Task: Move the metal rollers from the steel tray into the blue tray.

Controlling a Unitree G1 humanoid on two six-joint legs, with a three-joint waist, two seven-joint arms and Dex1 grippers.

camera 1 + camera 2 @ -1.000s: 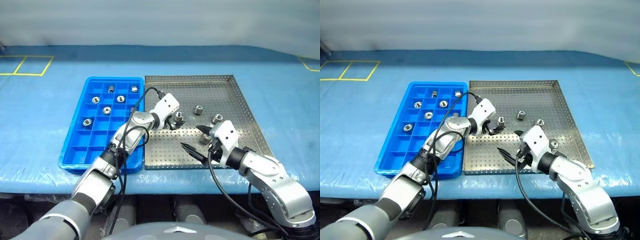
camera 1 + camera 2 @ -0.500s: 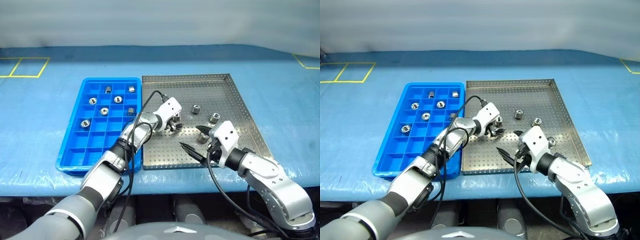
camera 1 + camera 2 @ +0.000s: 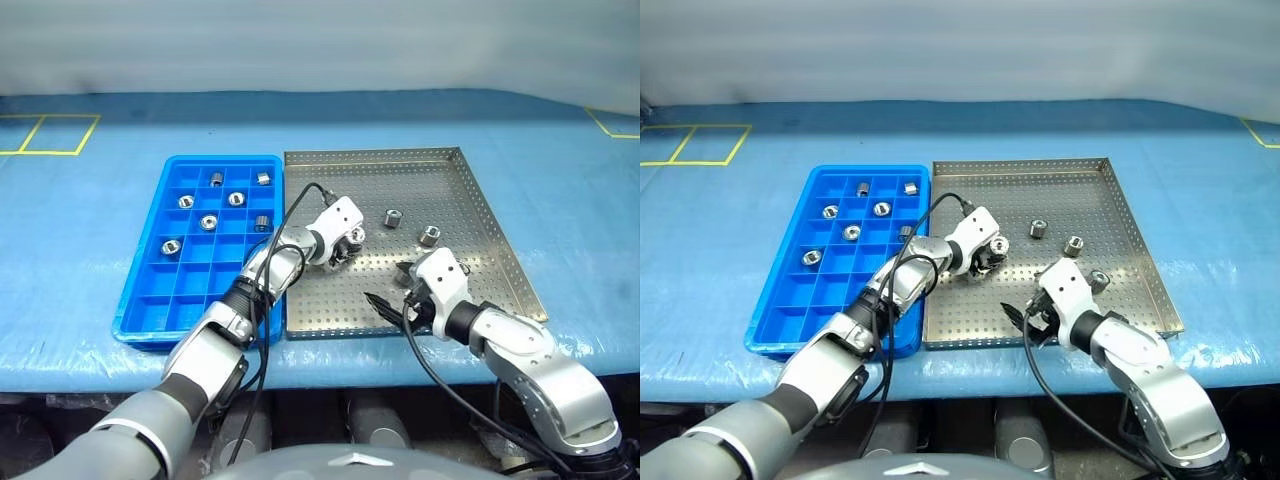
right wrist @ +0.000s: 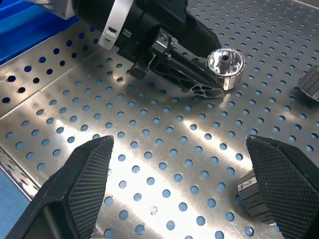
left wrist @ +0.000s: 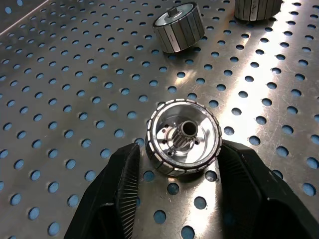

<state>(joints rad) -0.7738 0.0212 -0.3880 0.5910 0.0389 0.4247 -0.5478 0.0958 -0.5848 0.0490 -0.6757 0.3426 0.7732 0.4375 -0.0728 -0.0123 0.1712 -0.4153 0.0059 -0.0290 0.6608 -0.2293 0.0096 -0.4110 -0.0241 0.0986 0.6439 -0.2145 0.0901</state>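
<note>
Your left gripper (image 5: 183,164) has its fingers pinching a metal roller (image 5: 183,137) on the steel tray (image 3: 470,200), beside the blue tray (image 3: 150,290). The pads meet only its lower ribbed sides, so a quick lift could let it slip. Your right gripper (image 4: 182,186) is spread wide near another roller (image 4: 254,196); it could knock that.

Steel tray (image 3: 470,190), perforated, holds four shiny metal rollers (image 3: 392,217); blue tray (image 3: 150,290), at its nine o'clock, holds seven.
</note>
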